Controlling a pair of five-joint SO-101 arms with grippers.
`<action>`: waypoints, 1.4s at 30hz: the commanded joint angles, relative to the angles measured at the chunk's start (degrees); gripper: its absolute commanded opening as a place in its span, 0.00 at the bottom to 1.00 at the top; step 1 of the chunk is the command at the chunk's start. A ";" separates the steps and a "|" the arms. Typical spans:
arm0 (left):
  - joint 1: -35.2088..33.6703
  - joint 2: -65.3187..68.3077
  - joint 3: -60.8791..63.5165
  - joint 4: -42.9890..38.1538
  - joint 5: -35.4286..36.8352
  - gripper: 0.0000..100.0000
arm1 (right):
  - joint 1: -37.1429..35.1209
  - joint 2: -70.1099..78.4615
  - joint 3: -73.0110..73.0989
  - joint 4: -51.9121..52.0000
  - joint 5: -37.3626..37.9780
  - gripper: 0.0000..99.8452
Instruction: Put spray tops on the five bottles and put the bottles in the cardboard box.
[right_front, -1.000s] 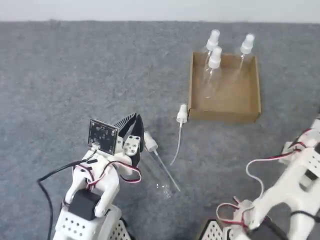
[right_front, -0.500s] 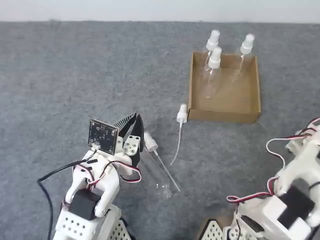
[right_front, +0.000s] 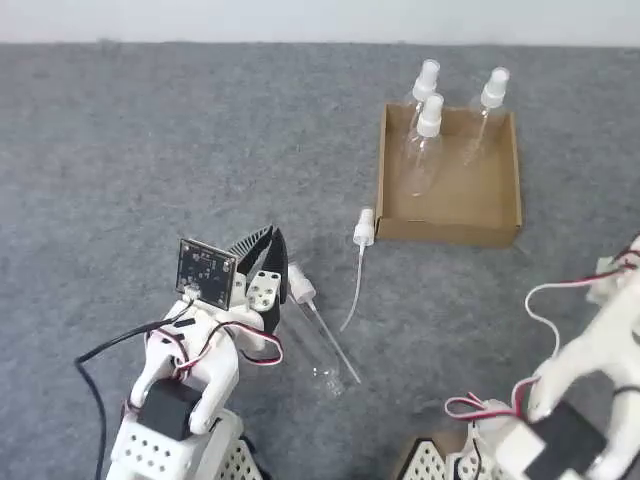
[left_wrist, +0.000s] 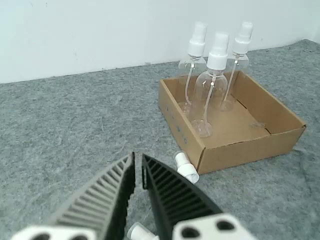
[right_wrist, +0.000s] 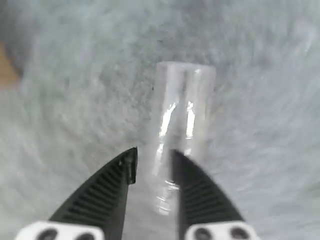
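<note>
Here we show a grey carpeted table (right_front: 150, 130) from above and from both wrists. The left arm (right_front: 190, 370) stands at the near left and the right arm (right_front: 590, 360) at the near right edge. The cardboard box (right_front: 448, 228) (left_wrist: 250, 147) lies at the far right, open side up. Three standing bottles (right_front: 420, 150) (left_wrist: 210, 95), each clear and fitted with a white spray top, are upright inside it, towards its far wall.

A lying bottle (right_front: 318, 340) rests on its side on the carpet just right of the left arm, with a white spray top at its far end. We see another bottle (right_wrist: 182, 110), clear and uncapped, on the carpet beneath the jaws of the right gripper (right_wrist: 152, 152). The jaws are nearly shut and hold nothing, above the carpet.

The left gripper (right_front: 268, 232) (left_wrist: 137, 157) points towards the far side, just left of the lying bottle. Its jaws are all but closed (a thin slit remains) and it holds nothing.

The loose spray top (right_front: 364, 228) (left_wrist: 186, 167) lies on the carpet just beside the box's near left corner, its thin tube curving towards the near side.
</note>
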 joint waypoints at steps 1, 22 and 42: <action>-0.44 -1.05 -0.48 -2.02 -0.26 0.02 | 5.58 -6.29 3.08 1.27 24.00 0.01; -0.35 -1.05 -0.13 -2.11 -0.26 0.02 | -0.31 6.55 11.16 -11.03 26.81 0.01; -0.35 -0.88 1.63 -5.01 -0.26 0.02 | -15.34 0.57 7.91 -9.63 18.11 0.01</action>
